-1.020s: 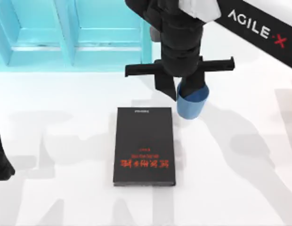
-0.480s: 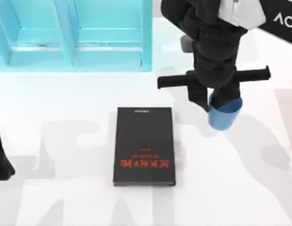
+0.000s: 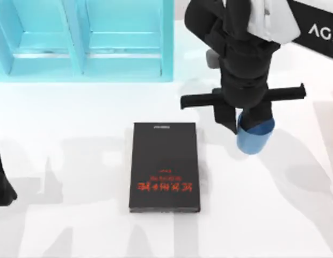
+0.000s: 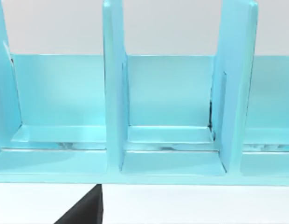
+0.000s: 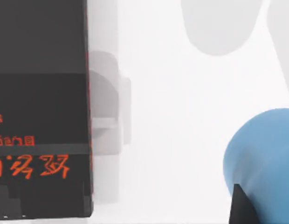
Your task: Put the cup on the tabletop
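The light-blue cup hangs upright just right of the black book, over the white tabletop. My right gripper reaches down from the back right and is shut on the cup's rim, with one finger inside and one outside. I cannot tell whether the cup's base touches the surface. In the right wrist view the cup bulges in close beside a dark fingertip, with the tabletop beneath. My left arm stays parked at the table's left edge.
A turquoise shelf unit lines the back left, and the left wrist view faces its compartments. The book with red lettering lies flat at the centre. Open white surface stretches to the right and front of the cup.
The right gripper carried the cup rightward away from the book's far corner, then shifted it slightly toward the front. The book and left arm stayed put.
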Robot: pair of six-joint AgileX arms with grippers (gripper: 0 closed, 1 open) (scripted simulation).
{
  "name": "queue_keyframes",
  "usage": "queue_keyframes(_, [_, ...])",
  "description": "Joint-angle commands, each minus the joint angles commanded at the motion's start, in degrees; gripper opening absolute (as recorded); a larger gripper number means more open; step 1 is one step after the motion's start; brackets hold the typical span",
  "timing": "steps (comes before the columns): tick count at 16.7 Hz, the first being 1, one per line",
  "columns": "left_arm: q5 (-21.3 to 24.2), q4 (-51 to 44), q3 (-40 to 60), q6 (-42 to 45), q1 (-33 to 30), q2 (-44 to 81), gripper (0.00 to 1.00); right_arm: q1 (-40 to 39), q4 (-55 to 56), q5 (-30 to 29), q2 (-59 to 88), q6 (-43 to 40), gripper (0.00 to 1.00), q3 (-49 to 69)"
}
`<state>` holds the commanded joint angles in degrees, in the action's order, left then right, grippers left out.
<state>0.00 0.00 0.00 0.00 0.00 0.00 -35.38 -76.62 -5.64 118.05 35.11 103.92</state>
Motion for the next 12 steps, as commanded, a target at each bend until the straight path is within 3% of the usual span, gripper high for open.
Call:
queue_keyframes(5, [0.00, 0.00, 0.00, 0.00, 0.00, 0.00, 1.00, 1.19, 10.09, 0.00, -0.47, -0.96, 0.00, -10.14])
queue_keyframes(10, [0.00, 0.00, 0.00, 0.00, 0.00, 0.00, 1.00, 1.35, 11.04, 0.03, -0.66, -1.06, 0.00, -11.09])
queue_keyframes(12, [0.00, 0.00, 0.00, 0.00, 0.00, 0.00, 1.00, 1.35, 11.04, 0.03, -0.66, -1.06, 0.15, -11.09])
